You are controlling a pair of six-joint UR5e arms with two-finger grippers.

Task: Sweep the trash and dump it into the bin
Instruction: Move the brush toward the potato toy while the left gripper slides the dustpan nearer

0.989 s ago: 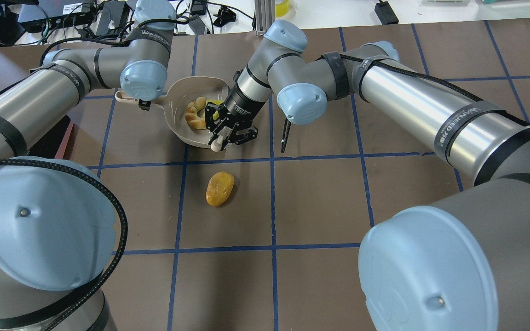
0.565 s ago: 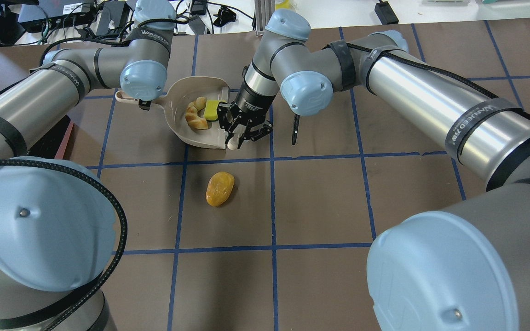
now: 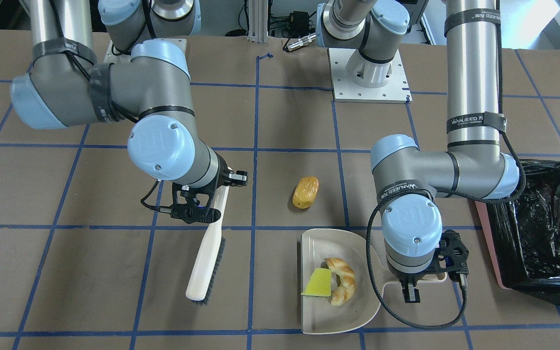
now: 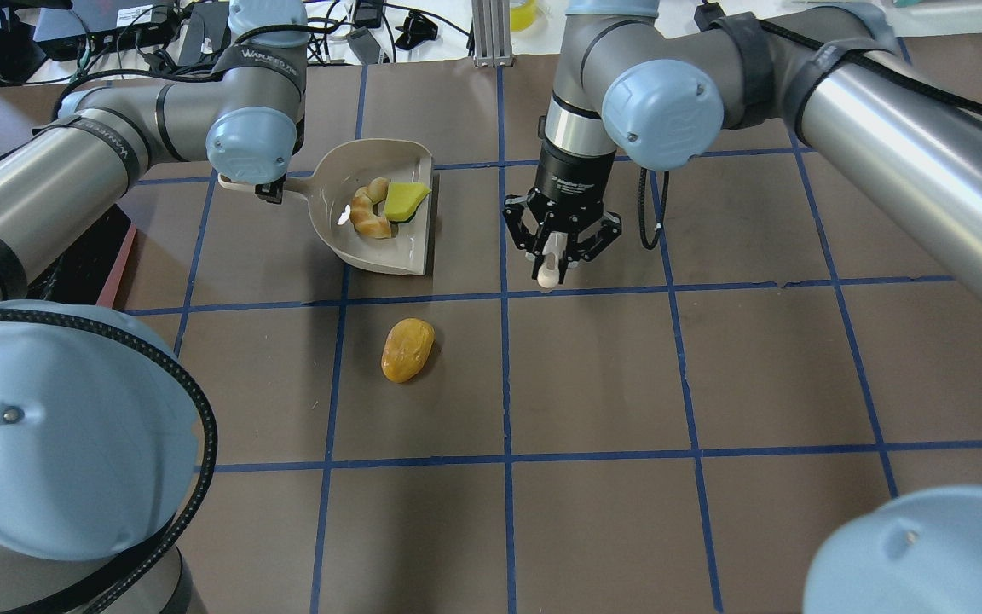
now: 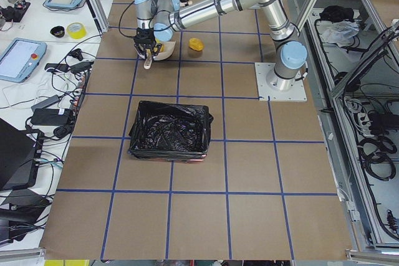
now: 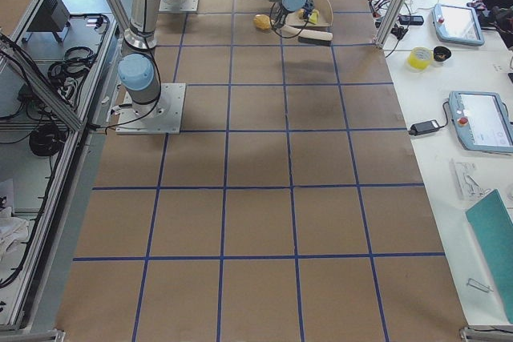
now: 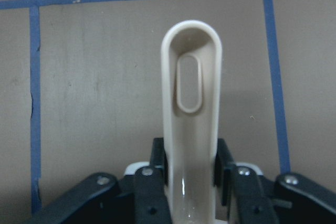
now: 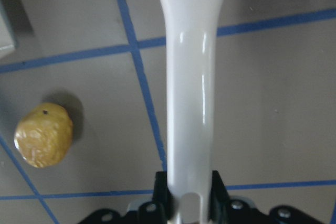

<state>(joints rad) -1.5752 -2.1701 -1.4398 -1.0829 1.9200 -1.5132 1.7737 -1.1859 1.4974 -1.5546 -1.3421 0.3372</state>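
The beige dustpan [image 4: 389,249] hangs just off the table and holds the pale croissant [image 4: 367,215] and the yellow sponge wedge [image 4: 406,199]; both also show in the front view, croissant [image 3: 343,284] and sponge [image 3: 320,283]. My left gripper [image 4: 269,189] is shut on the dustpan handle [image 7: 191,93]. The golden-brown bread roll [image 4: 407,350] lies loose on the table, nearer the robot than the pan. My right gripper [image 4: 552,256] is shut on the white brush handle [image 8: 189,77], right of the pan; the brush [image 3: 207,257] points away from the robot. The black-lined pink bin [image 3: 537,228] stands beyond my left arm.
The brown table is marked with a blue tape grid [image 4: 505,375]. Cables and electronics [image 4: 150,34] crowd the far edge. The two arm bases [image 3: 370,73] stand on plates at the robot side. The left forearm [image 3: 472,97] hangs close by the bin.
My right gripper has carried the brush rightward, away from the dustpan's mouth. The sponge wedge now lies inside the pan beside the croissant. The bread roll has not moved.
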